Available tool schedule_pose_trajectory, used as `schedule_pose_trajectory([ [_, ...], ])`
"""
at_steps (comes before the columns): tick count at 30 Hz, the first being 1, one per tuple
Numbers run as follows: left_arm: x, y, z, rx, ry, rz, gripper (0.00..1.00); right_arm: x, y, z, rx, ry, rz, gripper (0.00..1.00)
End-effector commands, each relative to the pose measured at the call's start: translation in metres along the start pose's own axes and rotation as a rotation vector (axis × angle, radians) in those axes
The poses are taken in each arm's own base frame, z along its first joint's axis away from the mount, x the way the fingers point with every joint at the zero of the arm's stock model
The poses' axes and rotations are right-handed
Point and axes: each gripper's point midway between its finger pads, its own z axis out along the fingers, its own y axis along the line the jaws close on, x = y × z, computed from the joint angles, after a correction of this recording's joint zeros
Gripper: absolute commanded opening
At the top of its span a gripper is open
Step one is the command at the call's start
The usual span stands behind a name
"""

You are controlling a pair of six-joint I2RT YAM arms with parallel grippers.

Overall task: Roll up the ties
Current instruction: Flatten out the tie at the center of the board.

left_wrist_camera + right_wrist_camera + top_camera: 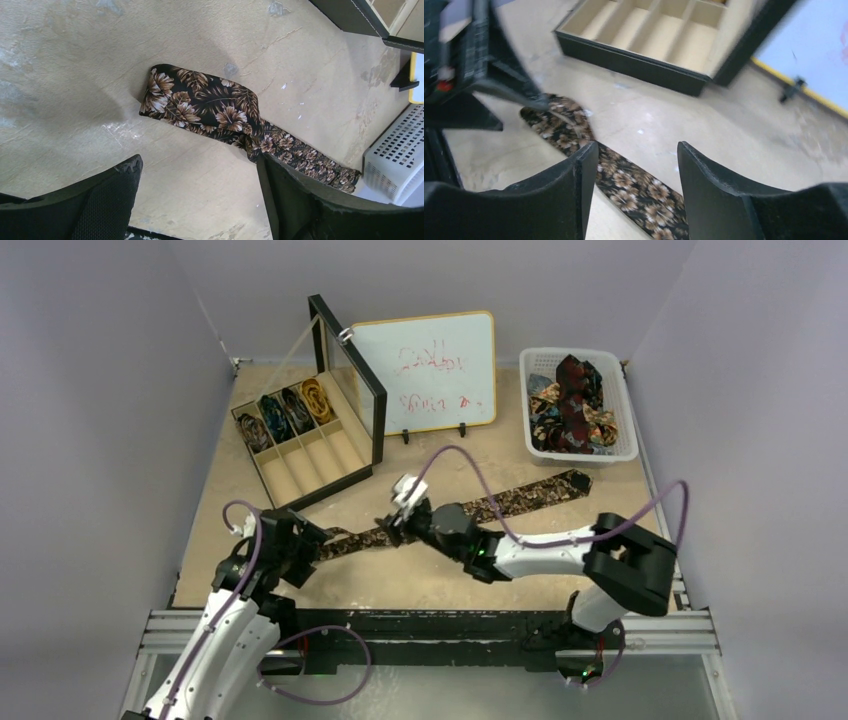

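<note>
A scuffed beige table (400, 580) is carrying everything, its surface showing pale scratches and grey smudges in the wrist views. At its far left a black box (330, 455) with cream dividers is sitting at an angle, its long compartments running side by side. Its glass-paned lid (350, 370) is standing open, nearly upright, along the box's right side. Just beside the lid, a yellow-framed whiteboard (425, 370) is standing on small black feet and bearing red scribbles too faint to read. A white slotted plastic basket (582, 455) is sitting in the far right corner. Plain grey walls (100, 390) are closing in the table on three sides.
</note>
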Motion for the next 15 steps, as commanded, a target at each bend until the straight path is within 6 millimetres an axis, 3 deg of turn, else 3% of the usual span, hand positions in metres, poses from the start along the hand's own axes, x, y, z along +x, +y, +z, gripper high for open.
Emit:
schedule_pose_trajectory([
  [1,-0.001,-0.009,0.002,0.026,0.003,0.027,0.83,0.047,-0.048,-0.025,0.156,0.164,0.448,0.59],
  [4,-0.001,-0.011,0.002,0.021,0.012,0.043,0.83,0.071,-0.049,-0.039,0.117,0.280,0.570,0.57],
  [7,0.000,-0.014,0.001,0.035,0.020,0.054,0.83,0.080,-0.028,-0.045,0.002,0.379,0.560,0.57],
  [15,0.002,-0.017,-0.002,0.055,0.028,0.058,0.83,0.097,-0.010,-0.035,-0.069,0.544,0.584,0.44],
])
